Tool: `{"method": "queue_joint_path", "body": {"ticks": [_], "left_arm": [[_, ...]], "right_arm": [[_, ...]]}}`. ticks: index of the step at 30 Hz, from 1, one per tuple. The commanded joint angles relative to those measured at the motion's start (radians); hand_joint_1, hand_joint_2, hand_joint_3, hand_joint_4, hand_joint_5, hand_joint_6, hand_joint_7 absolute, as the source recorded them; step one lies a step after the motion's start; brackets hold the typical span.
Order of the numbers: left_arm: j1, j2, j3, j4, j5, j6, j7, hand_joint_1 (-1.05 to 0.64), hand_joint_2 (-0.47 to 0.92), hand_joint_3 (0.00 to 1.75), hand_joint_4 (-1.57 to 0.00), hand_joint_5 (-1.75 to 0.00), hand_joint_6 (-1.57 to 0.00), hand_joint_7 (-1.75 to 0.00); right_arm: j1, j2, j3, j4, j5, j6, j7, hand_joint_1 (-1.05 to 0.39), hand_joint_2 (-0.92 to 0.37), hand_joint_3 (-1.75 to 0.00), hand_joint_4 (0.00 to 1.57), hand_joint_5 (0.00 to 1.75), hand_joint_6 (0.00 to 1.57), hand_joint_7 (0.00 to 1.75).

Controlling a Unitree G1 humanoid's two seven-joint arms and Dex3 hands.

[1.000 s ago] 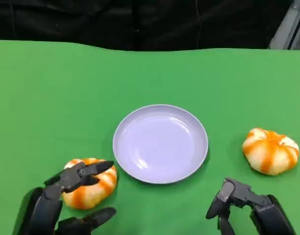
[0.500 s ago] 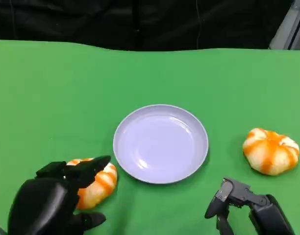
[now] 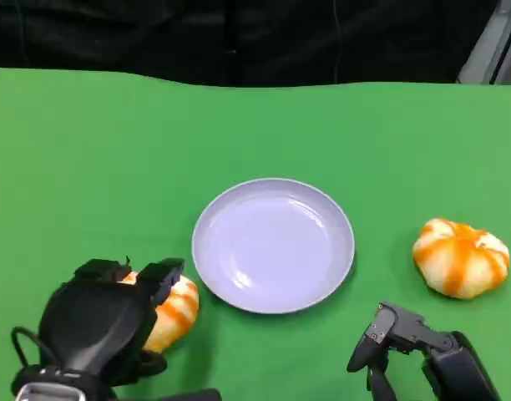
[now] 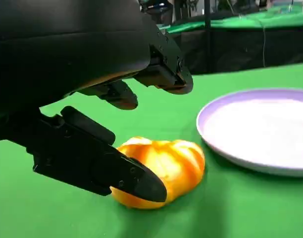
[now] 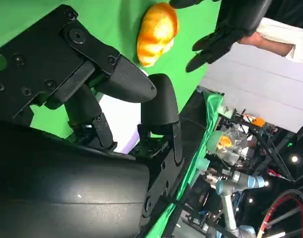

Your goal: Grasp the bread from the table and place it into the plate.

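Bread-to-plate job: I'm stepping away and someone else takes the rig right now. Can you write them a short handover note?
Left hand: over the near-left bread roll, fingers around it but apart, not closed; the roll lies on the table.
Right hand: low at the near right, fingers curled, holding nothing.
Plate: centre of the table, nothing on it.
Second bread roll: on the table to the right of the plate, untouched.
Done: left hand is in place over its roll.
Left: close on the roll, lift, carry it to the plate, release. Probably then the second roll.
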Motion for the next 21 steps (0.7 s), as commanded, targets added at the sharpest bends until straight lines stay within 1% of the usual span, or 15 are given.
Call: {"method": "queue_joint_path", "body": {"ticks": [1,10,13,14,15,17,18,20,21], "left_arm": [[-0.051,0.031,-0.041,0.071,0.041,0.052,-0.021,-0.65,0.85,0.01,-0.43,-0.26,-0.38,0.0],[-0.143,0.049,-0.122,0.254,0.024,0.115,-0.048,-0.63,0.9,0.01,-0.44,-0.19,-0.36,0.0],[-0.164,0.056,-0.141,0.299,-0.002,0.122,-0.068,-0.55,0.91,0.01,-0.45,-0.16,-0.38,-0.01],[-0.164,0.059,-0.138,0.313,-0.029,0.101,-0.035,-0.53,0.91,0.01,-0.46,-0.15,-0.38,-0.01],[-0.161,0.06,-0.131,0.326,-0.06,0.074,0.015,-0.38,0.88,0.0,-0.62,-0.17,-0.51,-0.04],[-0.156,0.068,-0.119,0.352,-0.114,0.01,0.138,-0.24,0.89,0.01,-0.85,-0.24,-0.7,-0.07],[-0.156,0.072,-0.114,0.37,-0.141,-0.029,0.207,-0.19,0.91,0.03,-0.94,-0.58,-0.92,-0.07],[-0.155,0.083,-0.1,0.395,-0.183,-0.092,0.331,-0.15,0.91,0.12,-0.96,-0.98,-1.14,-0.08],[-0.153,0.087,-0.093,0.399,-0.201,-0.111,0.369,-0.14,0.85,0.35,-0.91,-1.36,-1.23,-0.22]], "right_arm": [[0.003,-0.005,-0.002,-0.006,0.005,0.007,-0.003,-0.41,-0.39,-1.49,0.73,1.75,0.65,1.57],[0.005,-0.004,-0.001,-0.008,0.007,0.005,-0.003,-0.4,-0.39,-1.49,0.73,1.75,0.65,1.57],[0.007,-0.004,-0.001,-0.01,0.002,0.003,-0.006,-0.4,-0.39,-1.48,0.73,1.75,0.65,1.57],[0.007,-0.004,-0.001,-0.011,0.001,0.003,-0.006,-0.4,-0.39,-1.48,0.73,1.75,0.65,1.57],[0.008,-0.004,-0.001,-0.012,-0.001,0.005,-0.007,-0.4,-0.39,-1.48,0.73,1.75,0.65,1.57],[0.009,-0.003,-0.002,-0.015,-0.002,0.008,-0.009,-0.4,-0.39,-1.49,0.73,1.75,0.65,1.57],[0.01,-0.003,-0.003,-0.016,-0.003,0.009,-0.009,-0.4,-0.39,-1.49,0.73,1.75,0.65,1.57],[0.01,-0.003,-0.002,-0.017,-0.002,0.01,-0.008,-0.4,-0.39,-1.49,0.73,1.75,0.65,1.57],[0.011,-0.003,-0.001,-0.018,-0.001,0.011,-0.007,-0.4,-0.39,-1.49,0.73,1.75,0.65,1.57]]}}
